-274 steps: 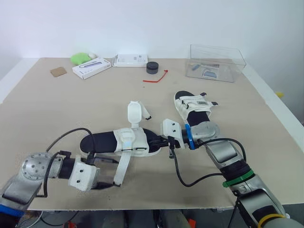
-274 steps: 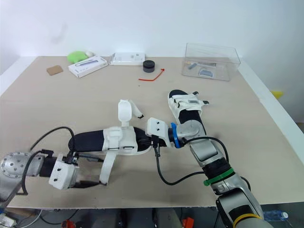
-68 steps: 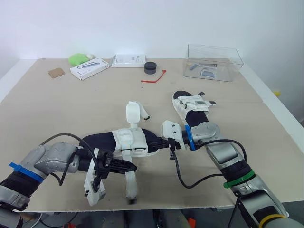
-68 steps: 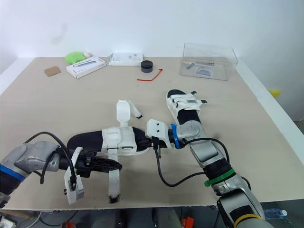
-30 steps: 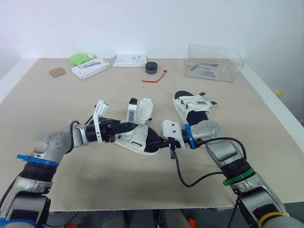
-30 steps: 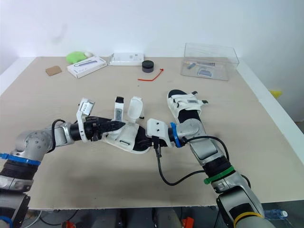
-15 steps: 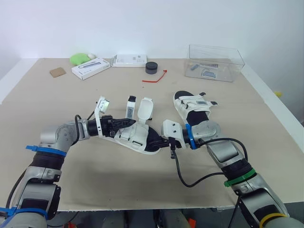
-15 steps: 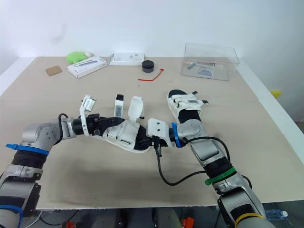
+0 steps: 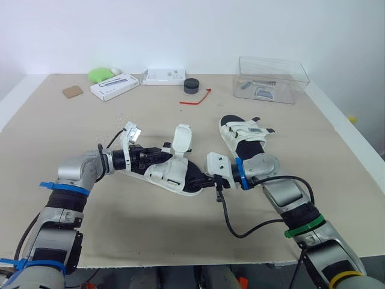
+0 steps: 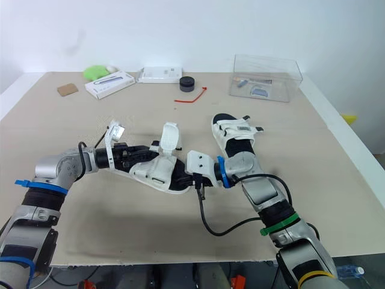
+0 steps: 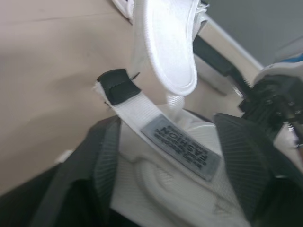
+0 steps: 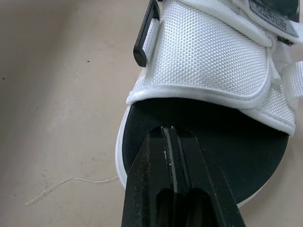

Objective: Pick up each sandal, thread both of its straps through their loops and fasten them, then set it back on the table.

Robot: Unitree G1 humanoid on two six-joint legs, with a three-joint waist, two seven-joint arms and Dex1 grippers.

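In the head views, the white-strapped black-soled sandal (image 9: pixel 175 175) is seen mid-way on the beige counter (image 9: pixel 180 120). Its long axis is laid from 10 to 4 o'clock, with the toe at 4 beside the right gripper (image 9: pixel 206 179). The heel is largely covered by the left gripper (image 9: pixel 157 155).

In the left wrist view, the jaws are spread astride the upper, and a white padded flap (image 11: pixel 168 42) is stood upright beyond. Contact cannot be judged.

In the right wrist view, the jaws are pressed together over the toe's footbed.

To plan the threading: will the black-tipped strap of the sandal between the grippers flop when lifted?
Probably floppy: the strap is thin woven webbing and already bends over the sandal. Its black tip looks stiffer, which may help threading.
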